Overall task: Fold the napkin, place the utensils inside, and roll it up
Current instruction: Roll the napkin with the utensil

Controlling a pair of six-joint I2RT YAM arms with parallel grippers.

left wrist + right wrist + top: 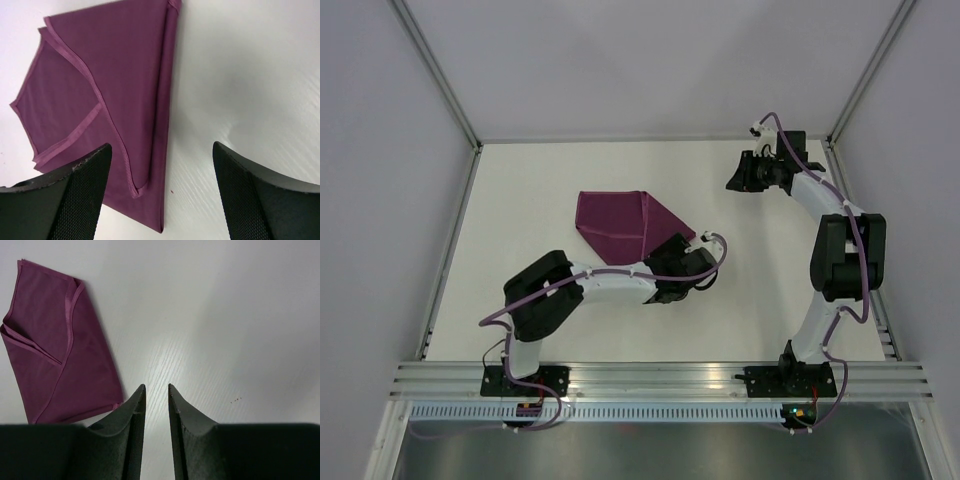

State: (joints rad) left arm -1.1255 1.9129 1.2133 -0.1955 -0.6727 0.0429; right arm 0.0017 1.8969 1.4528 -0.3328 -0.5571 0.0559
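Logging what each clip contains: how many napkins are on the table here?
1. The folded magenta napkin lies midway across the table, its near corner below the left gripper, whose jaws stand open. No second one shows, though the left arm hides some surface.

The napkin [620, 225], matte dark magenta-purple with hemmed edges, lies flat just left of centre in the top view, folded over itself into uneven overlapping layers, one corner pointing right

text: none readable | labels, brands: none legible | numbers, signs: none legible | views checked: top external, left wrist, right wrist
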